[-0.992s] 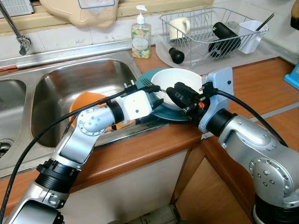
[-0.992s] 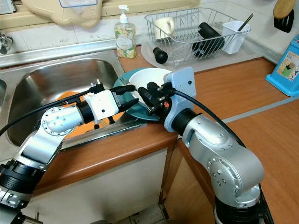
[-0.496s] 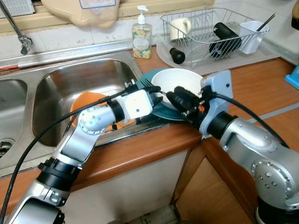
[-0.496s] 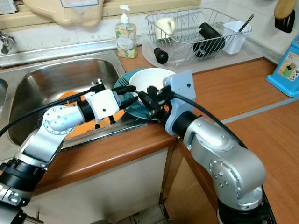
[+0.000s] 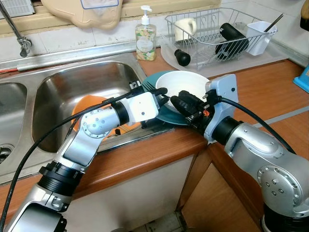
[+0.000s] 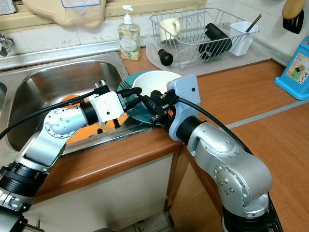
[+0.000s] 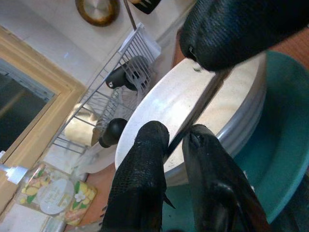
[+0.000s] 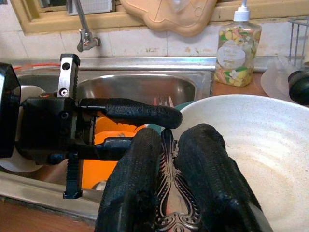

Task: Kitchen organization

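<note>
Two hands (image 8: 166, 145) (image 7: 175, 142) pinch one fork (image 8: 166, 159).

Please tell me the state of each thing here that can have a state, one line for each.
Fork: held at the bowl's rim.
Right claw: shut on the fork's handle.
Left claw: shut on the fork.
White bowl: upright, stacked on the teal plate.
Orange plate: lying in the sink.

White bowl (image 5: 186, 84) on teal plate (image 5: 170, 117) hemmed by both claws, dish rack (image 5: 219, 31) behind, open counter (image 5: 270, 92) rightward
</note>
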Controlling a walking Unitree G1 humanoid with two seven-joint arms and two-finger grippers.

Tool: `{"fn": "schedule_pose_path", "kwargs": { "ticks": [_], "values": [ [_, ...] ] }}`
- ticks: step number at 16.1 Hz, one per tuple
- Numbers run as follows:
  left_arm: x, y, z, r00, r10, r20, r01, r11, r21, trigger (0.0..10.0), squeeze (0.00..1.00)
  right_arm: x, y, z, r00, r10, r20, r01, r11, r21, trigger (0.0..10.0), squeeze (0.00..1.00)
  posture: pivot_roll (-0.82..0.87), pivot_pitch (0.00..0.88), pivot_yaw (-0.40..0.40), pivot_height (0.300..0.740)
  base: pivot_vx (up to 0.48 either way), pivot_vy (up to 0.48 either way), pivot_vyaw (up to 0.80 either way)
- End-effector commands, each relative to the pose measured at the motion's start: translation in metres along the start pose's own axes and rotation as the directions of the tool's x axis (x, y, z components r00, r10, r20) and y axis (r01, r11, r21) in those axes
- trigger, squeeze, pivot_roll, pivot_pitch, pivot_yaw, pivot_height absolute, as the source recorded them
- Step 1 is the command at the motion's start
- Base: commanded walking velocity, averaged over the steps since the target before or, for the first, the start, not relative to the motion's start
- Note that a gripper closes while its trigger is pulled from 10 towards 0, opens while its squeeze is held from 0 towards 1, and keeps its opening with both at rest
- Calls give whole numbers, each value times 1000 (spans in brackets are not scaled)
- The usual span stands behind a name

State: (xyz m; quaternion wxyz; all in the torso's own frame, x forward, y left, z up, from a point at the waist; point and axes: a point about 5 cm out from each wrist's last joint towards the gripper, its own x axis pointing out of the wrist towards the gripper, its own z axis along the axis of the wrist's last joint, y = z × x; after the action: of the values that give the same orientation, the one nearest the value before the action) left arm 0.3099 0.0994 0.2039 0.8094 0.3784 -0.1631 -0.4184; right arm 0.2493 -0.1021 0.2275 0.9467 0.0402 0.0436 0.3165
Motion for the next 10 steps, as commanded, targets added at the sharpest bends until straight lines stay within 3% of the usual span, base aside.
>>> {"fn": "schedule_pose_path", "kwargs": {
  "ticks": [1, 7, 8, 9, 10],
  "values": [
    [0, -2, -3, 999, -33, -24, 33, 999, 28, 10000, 0, 0, 2, 5, 1000, 22, 18, -22, 1000, 4, 0, 0, -150, 0, 43, 740, 0, 0, 0],
    [2, 2, -5, 997, -42, -60, 50, 991, 122, 10000, 0, -2, 11, 10, 992, 125, 13, -125, 992, -22, 0, 0, -154, 0, 40, 740, 0, 0, 0],
    [2, 3, -6, 997, -38, -62, 46, 991, 127, 8314, 0, -2, 13, 9, 990, 143, 4, -143, 989, -27, 0, 0, -154, 0, 40, 740, 0, 0, 0],
    [2, 4, -6, 998, -31, -61, 38, 991, 126, 5961, 0, -3, 14, 9, 988, 152, -1, -152, 988, -28, 0, 0, -154, 0, 39, 740, 0, 0, 0],
    [1, 5, -7, 998, -21, -62, 29, 991, 127, 2863, 0, -3, 14, 9, 989, 150, 1, -150, 988, -28, 0, 0, -156, 0, 39, 740, 0, 0, 0]
  ]
}}
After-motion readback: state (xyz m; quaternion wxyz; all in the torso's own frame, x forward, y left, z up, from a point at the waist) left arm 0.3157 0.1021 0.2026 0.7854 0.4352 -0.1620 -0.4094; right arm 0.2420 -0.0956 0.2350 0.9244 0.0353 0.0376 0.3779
